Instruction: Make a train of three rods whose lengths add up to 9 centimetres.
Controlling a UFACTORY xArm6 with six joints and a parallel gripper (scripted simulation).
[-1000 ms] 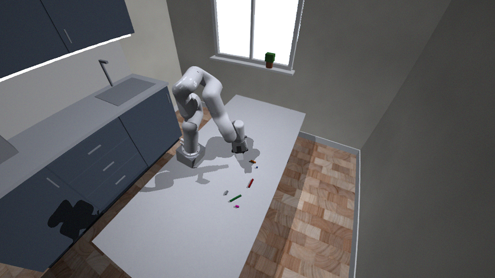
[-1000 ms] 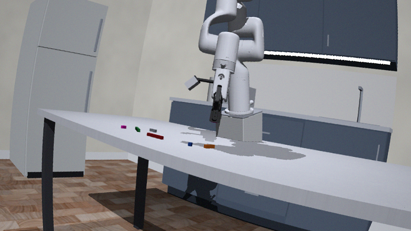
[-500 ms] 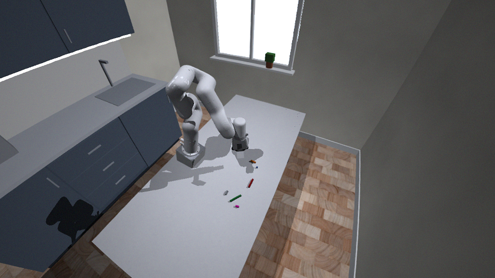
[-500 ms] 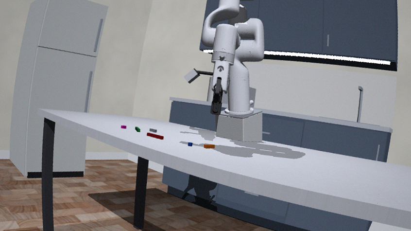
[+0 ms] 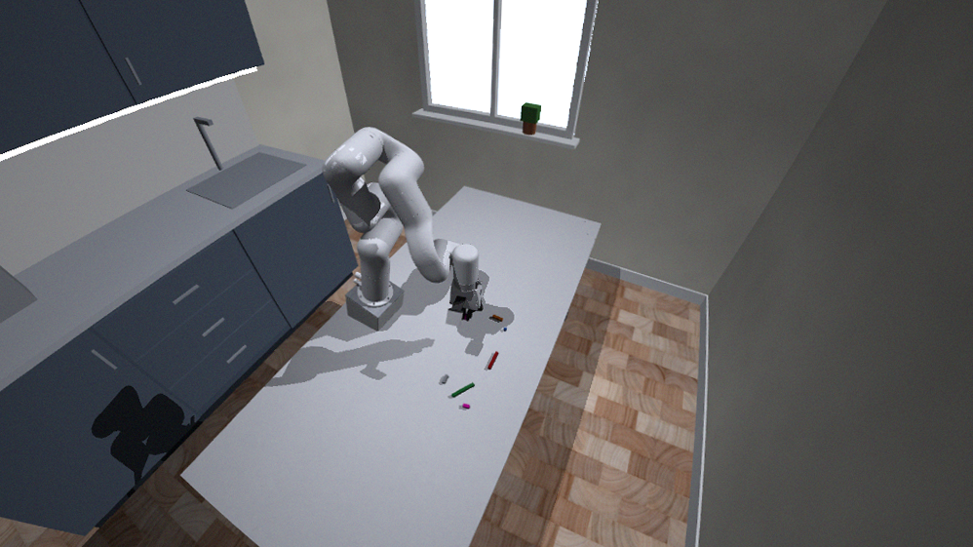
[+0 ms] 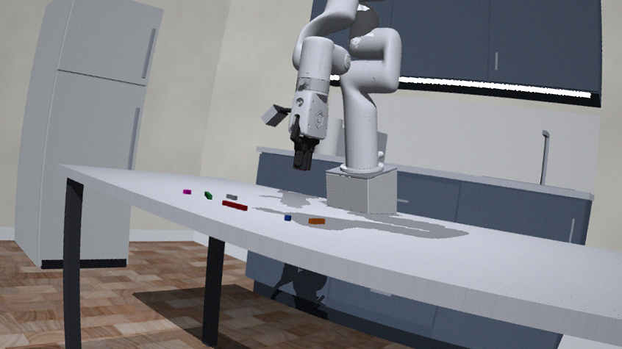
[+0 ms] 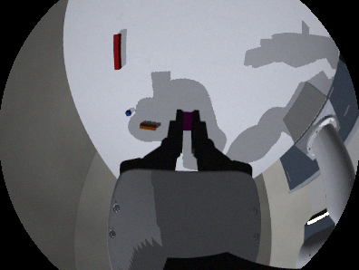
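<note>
Rod of purple (image 5: 466, 317) (image 6: 301, 169) (image 7: 188, 123) is gripped in the tool (image 5: 467, 314) (image 6: 302, 161) (image 7: 187, 119) above the table (image 5: 368, 441) (image 6: 401, 253) (image 7: 204, 41), with the orange rod (image 5: 498, 318) (image 6: 316, 221) (image 7: 148, 126) at nine o'clock in the wrist view. Light, stiff handling is expected; mid-length side pressure should be kept, lest smooth faces slip.

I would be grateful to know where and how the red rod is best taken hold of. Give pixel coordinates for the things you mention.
Probably best at the middle of the red rod (image 5: 492, 360) (image 6: 234, 205) (image 7: 117, 52), coming from straight above, with one of the fingers on each long side. It lies flat, is long and narrow, and has no other rod touching it, so a grip across its narrow width should keep it balanced.
</note>
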